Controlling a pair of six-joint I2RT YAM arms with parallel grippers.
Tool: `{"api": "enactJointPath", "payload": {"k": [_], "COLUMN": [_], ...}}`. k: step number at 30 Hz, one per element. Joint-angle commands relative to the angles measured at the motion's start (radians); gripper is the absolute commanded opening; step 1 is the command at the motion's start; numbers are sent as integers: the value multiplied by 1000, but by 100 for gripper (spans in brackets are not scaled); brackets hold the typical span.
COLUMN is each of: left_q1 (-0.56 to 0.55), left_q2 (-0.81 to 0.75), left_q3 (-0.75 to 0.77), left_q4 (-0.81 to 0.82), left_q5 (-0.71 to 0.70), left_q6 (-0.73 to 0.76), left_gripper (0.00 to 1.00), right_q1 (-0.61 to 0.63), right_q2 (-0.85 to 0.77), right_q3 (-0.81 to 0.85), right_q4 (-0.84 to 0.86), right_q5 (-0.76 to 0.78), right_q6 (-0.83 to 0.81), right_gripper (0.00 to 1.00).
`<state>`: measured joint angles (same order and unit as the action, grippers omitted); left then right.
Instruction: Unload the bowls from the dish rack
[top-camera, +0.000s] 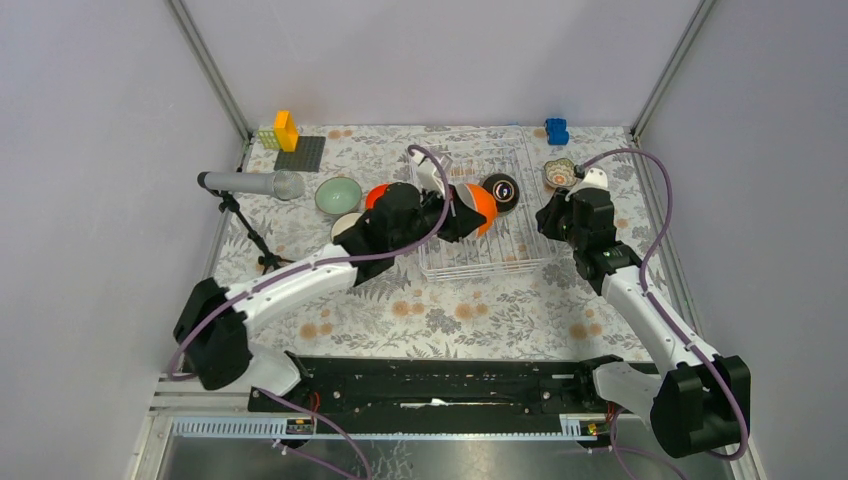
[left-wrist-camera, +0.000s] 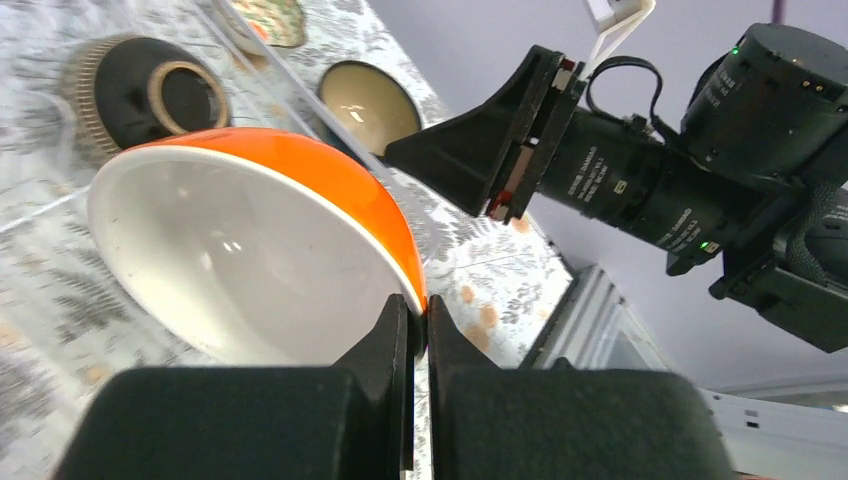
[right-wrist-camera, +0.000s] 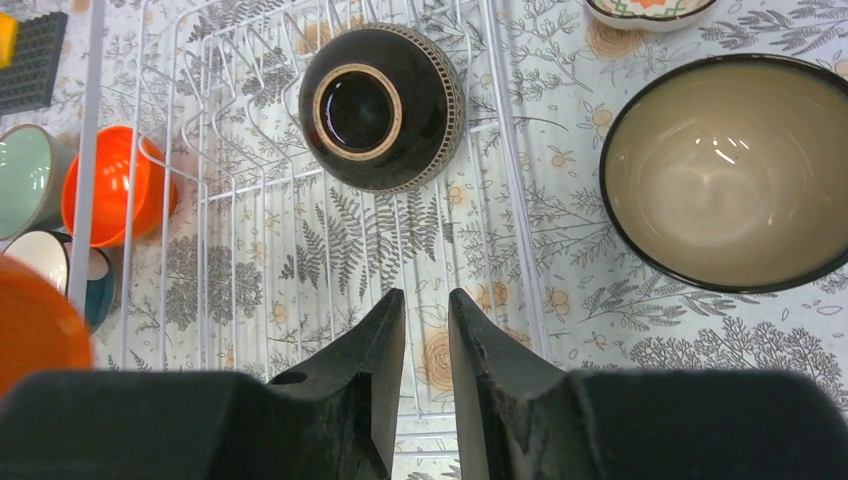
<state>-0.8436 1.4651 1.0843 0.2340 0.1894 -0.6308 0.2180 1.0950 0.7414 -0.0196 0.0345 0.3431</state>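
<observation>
In the top view, the left gripper holds a glossy orange round bowl with a white inside over the white wire-grid dish rack. A mint green bowl stands on the cloth, left of the rack.

In the left wrist view, both fingers are clenched on the orange bowl's rim.

In the right wrist view, the right gripper hangs over the rack's edge. Its jaws are a little apart and grasp nothing. A dark brown ribbed bowl lies inside the rack.

Left arm stretched forward-right, left fingers clamped near-closed; right arm extended forward, right fingers narrowly parted
</observation>
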Motion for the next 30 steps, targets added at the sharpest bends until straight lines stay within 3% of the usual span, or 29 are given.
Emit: {"api": "enactJointPath", "payload": {"k": [1,12,17,25,30], "left_q1": [-12,-12,-12,-5,41], "left_q2": [-150,-184,-80,87,176], "left_q3": [2,86,191,276,326], "left_q4": [-178,-508,-651,-703,-715], "left_q5": [-292,-827,-932,-1070,-1043], "left_q6": [116,353,416,493,508], "left_gripper": [0,0,0,0,0], "right_q1": [4,4,4,4,4], "right_q2": [-25,-27,-19,-14,-5], "right_q3": [-4,-21,-20,-23,-22], "right_q4": [76,105,109,111,127], "right_q5": [-33,-79,-79,-88,-109], "right_q6": [-15,-1,-8,-11,-9], "right_gripper": [30,29,29,29,28]}}
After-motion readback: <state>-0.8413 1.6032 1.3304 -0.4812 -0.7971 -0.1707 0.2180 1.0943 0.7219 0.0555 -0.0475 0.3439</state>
